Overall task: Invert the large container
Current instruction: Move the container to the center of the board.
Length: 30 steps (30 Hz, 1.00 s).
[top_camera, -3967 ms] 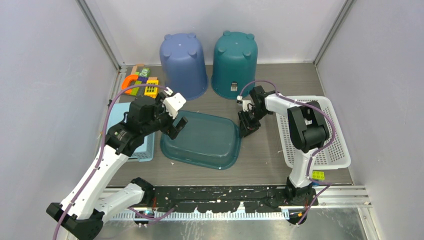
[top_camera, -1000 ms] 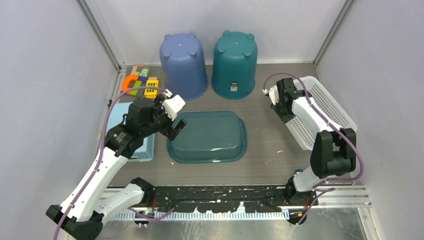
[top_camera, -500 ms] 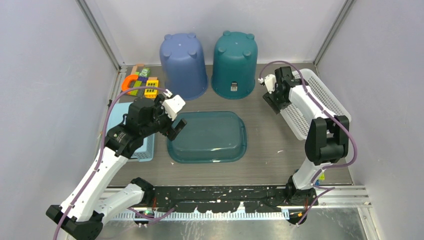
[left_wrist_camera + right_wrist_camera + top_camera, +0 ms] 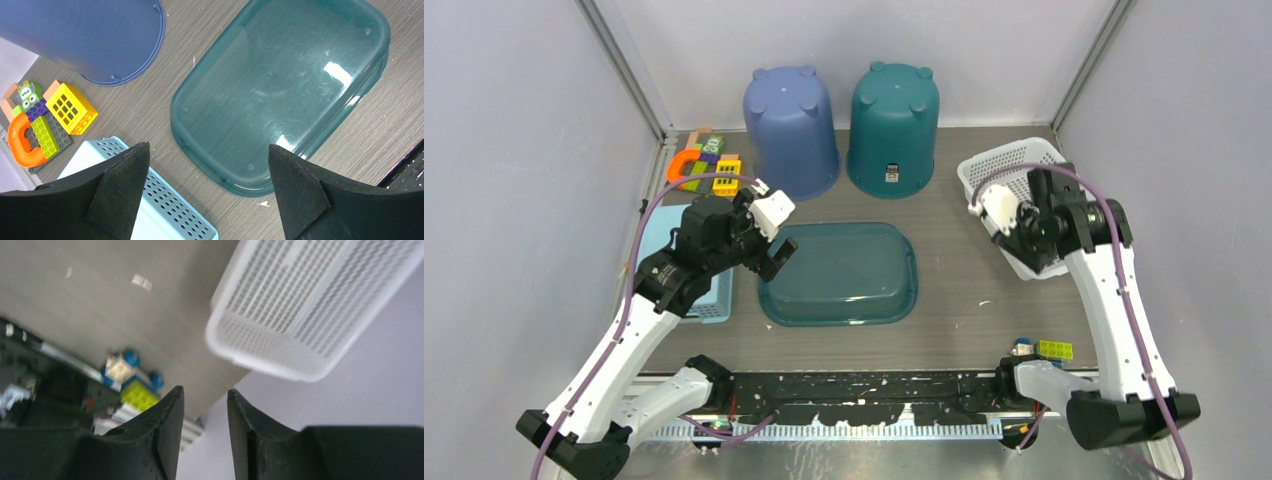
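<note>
The large container, a white mesh basket (image 4: 1009,165), lies flat, open side up, at the right, partly hidden behind my right arm. In the right wrist view its meshed inside faces me. My right gripper (image 4: 1022,232) (image 4: 205,389) is just in front of it, open by a narrow gap, with nothing between the fingers and not touching the basket. A teal tub (image 4: 839,272) (image 4: 280,90) lies bottom up in the middle of the table. My left gripper (image 4: 769,245) (image 4: 208,146) hovers wide open over the tub's left end.
Blue (image 4: 791,130) and teal (image 4: 894,125) buckets stand upside down at the back. A light blue perforated basket (image 4: 714,295) (image 4: 150,200) sits under my left arm, with toy blocks (image 4: 704,165) behind it. A yellow-green brick (image 4: 1054,349) lies by the right arm's base.
My right arm swung the white basket round, let go of it and drew back toward the near right. The basket now lies flat at a different angle. The left arm has not moved, but the teal tub has turned a little.
</note>
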Tool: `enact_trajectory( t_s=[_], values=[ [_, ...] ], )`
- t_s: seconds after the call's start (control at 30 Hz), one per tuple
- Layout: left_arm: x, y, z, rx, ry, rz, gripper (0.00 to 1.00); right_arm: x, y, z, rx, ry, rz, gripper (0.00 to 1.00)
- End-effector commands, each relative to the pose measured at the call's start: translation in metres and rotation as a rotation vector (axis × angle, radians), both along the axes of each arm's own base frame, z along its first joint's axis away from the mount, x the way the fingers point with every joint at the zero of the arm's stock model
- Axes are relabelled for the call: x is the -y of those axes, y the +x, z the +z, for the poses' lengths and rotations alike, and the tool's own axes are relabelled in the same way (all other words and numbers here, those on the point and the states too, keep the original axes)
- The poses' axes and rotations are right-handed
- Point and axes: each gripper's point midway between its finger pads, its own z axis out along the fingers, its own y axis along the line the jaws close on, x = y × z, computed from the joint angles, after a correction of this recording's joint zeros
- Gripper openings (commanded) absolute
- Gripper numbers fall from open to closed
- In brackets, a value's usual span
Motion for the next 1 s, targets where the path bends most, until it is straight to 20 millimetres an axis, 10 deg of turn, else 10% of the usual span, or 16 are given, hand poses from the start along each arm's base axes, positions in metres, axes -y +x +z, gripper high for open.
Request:
enact_trajectory(
  t_s=[0.0,0.17,0.63,0.97],
  values=[
    [0.002,0.002,0.013,0.042,-0.027,-0.008,0.89,0.033,-0.094,-0.035,-0.381,-0.180,0.122,0.38],
    [0.001,0.000,0.016,0.041,-0.028,-0.009,0.89,0.047,-0.140,-0.054,-0.536,-0.225,0.153,0.01],
    [0.001,0.000,0.015,0.037,-0.022,-0.011,0.90,0.069,-0.192,-0.106,-0.810,-0.198,0.273,0.01],
    [0.001,0.004,0.011,0.030,-0.007,-0.005,0.90,0.089,-0.185,-0.128,-0.911,-0.053,0.264,0.01]
  ],
)
